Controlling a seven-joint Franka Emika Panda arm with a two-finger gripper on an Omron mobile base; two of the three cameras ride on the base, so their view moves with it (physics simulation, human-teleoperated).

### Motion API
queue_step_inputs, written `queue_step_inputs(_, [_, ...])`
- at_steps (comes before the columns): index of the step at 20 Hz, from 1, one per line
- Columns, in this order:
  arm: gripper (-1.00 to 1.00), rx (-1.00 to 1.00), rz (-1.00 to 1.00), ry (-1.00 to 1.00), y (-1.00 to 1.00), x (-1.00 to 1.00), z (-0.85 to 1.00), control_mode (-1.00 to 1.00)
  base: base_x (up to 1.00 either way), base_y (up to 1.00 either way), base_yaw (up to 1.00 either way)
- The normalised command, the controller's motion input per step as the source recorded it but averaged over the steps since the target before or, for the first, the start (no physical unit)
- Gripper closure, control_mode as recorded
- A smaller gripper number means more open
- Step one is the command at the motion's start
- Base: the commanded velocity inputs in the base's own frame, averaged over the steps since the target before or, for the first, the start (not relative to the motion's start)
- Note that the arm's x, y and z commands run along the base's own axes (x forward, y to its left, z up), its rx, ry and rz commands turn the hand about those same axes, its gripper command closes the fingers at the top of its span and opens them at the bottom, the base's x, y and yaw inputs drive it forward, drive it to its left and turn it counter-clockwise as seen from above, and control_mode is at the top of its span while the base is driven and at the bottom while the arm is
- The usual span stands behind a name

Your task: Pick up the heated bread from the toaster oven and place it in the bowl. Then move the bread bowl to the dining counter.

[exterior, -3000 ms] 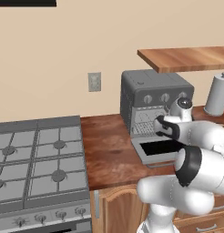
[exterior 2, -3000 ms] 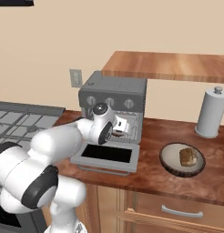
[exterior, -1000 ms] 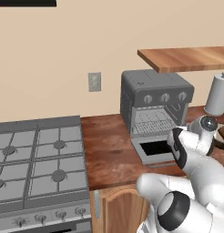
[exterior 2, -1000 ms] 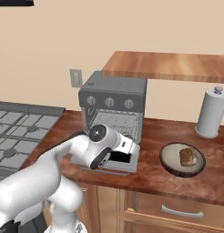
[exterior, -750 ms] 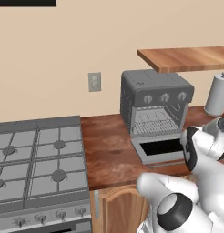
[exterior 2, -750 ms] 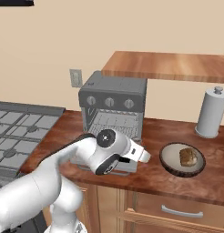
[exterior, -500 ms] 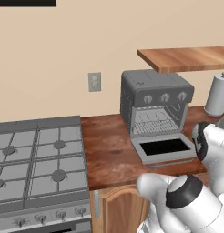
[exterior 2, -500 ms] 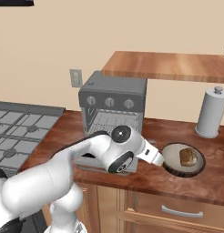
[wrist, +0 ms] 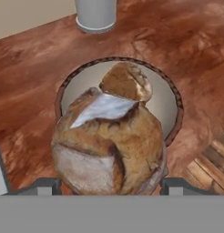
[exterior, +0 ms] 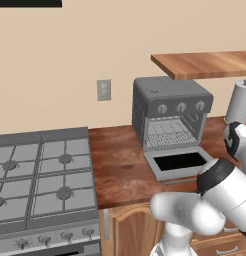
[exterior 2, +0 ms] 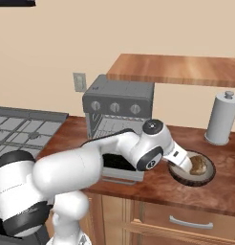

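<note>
The gripper (wrist: 107,184) holds a heated bread (wrist: 109,145) loaf between its two fingers (wrist: 44,184), jaws spread wide around it and clenched on its sides, right above the near rim of the bowl (wrist: 170,102). In the hand view the loaf is a crusty brown lump with a pale slash across its top, and a second, smaller brown bread (wrist: 126,82) lies inside the bowl just past it, on the paler floor. Seen from the right base view, the bowl (exterior 2: 186,176) sits on the reddish-brown counter (exterior 2: 205,189) to the right of the toaster oven (exterior 2: 120,103), with the arm's wrist reaching over the bowl's left edge and a brown lump (exterior 2: 198,165) in it. The toaster oven (exterior: 170,107) has its dark-glass door (exterior: 179,162) dropped flat and the wire rack (exterior: 167,135) bare. A white canister (exterior 2: 222,119) stands on the counter behind the bowl, under a wooden wall shelf (exterior 2: 176,69). A gas stove (exterior: 40,182) lies to the left of the toaster oven.
</note>
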Motion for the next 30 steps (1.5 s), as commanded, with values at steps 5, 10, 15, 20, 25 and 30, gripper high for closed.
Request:
queue_step_inputs(5, [1.0,0.0,-0.04,0.0,-0.34,0.24,-0.26,-1.0,0.0,0.0,0.0])
queue_step_inputs(10, [1.0,0.0,-0.03,0.0,-0.31,0.31,-0.39,-1.0,0.0,0.0,0.0])
queue_step_inputs(15, [-1.0,0.0,-0.03,0.0,-0.23,0.38,-0.37,-1.0,0.0,0.0,0.0])
queue_step_inputs(20, [-1.0,0.0,0.0,-0.01,-0.01,0.19,-0.03,-1.0,0.0,0.0,0.0])
queue_step_inputs(25, [-1.0,0.02,-0.01,0.0,-0.02,0.01,0.04,-1.0,0.0,0.0,0.0])
queue_step_inputs(30, [-1.0,0.03,-0.02,0.0,-0.02,-0.04,0.08,-1.0,0.0,0.0,0.0])
